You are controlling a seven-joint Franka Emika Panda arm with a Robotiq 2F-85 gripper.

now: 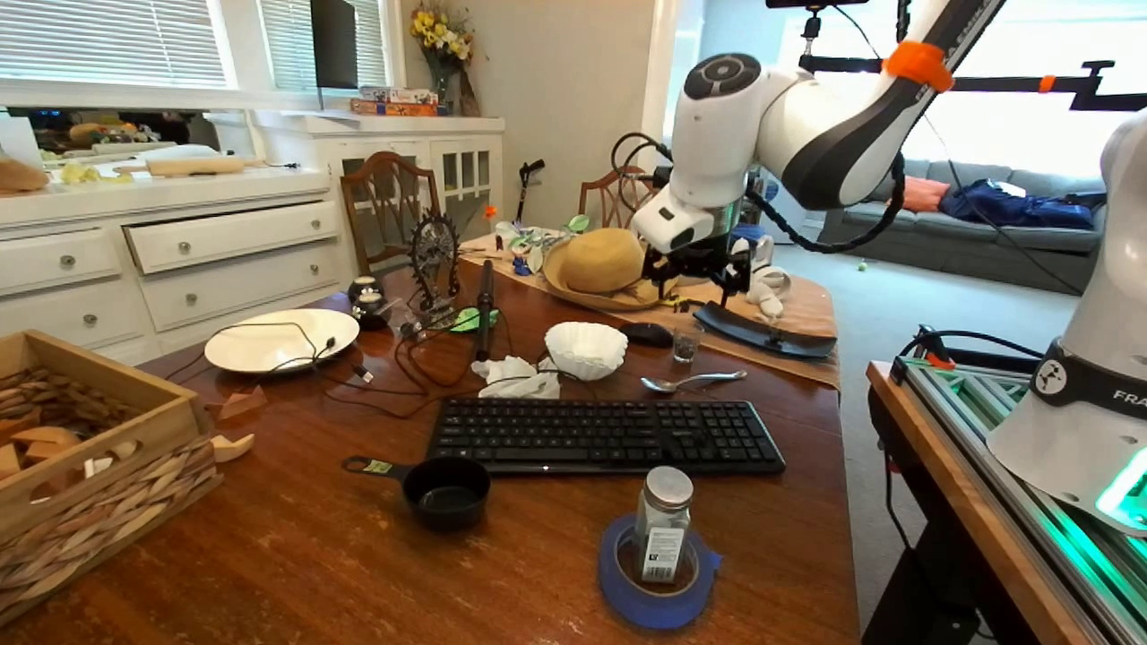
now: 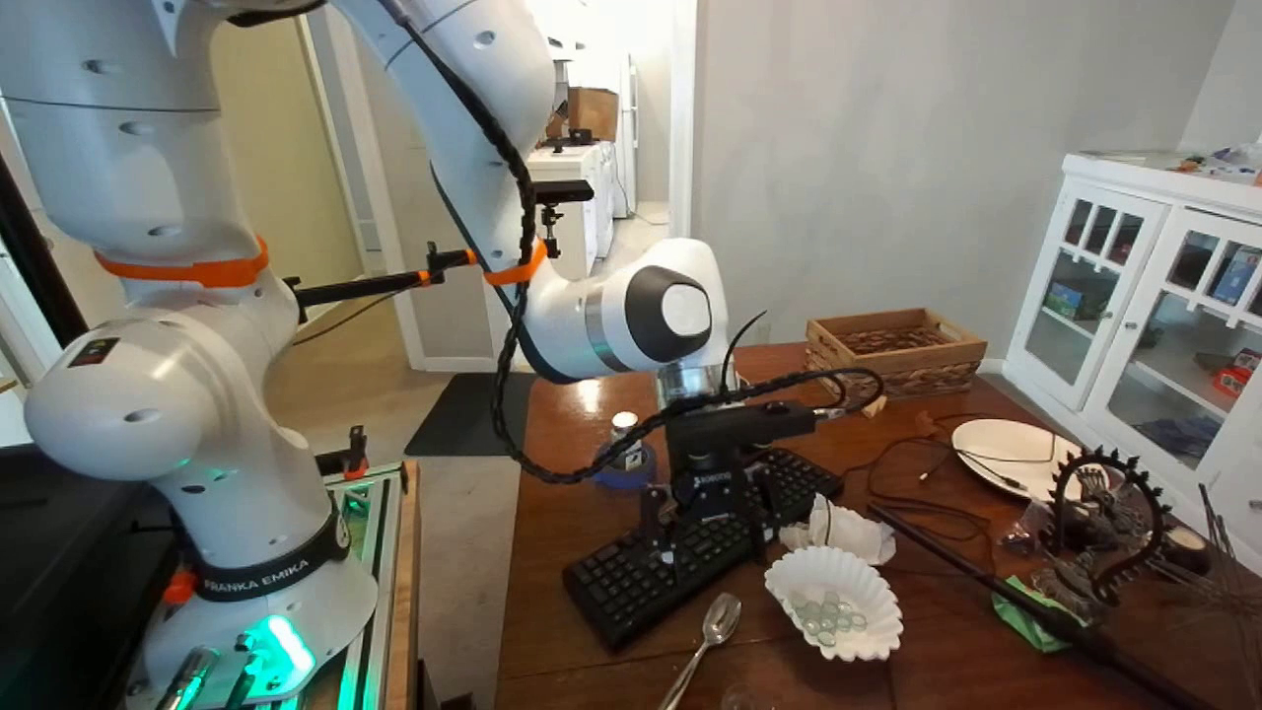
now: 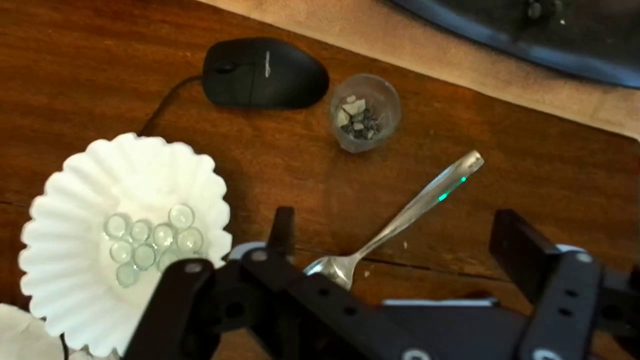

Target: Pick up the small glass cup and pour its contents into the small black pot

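Observation:
The small glass cup (image 3: 365, 112) stands upright on the wooden table in the wrist view, with small pale and dark stone-like pieces in it. It also shows in an exterior view (image 1: 686, 343), beside the mouse; another exterior view catches only its edge (image 2: 737, 698). My gripper is open and empty above the table, its fingers wide apart in the wrist view (image 3: 395, 235) and in both exterior views (image 1: 694, 285) (image 2: 714, 547). The cup lies ahead of the fingers, not between them. The small black pot (image 1: 445, 495) sits in front of the keyboard, its handle pointing left; it is out of the wrist view.
A spoon (image 3: 415, 210) lies below the fingers. A white fluted bowl (image 3: 125, 240) holds several clear beads. A black mouse (image 3: 265, 72) is beside the cup. The keyboard (image 1: 609, 434) lies between cup and pot. A blue tape roll (image 1: 659, 605) surrounds a jar (image 1: 665, 524).

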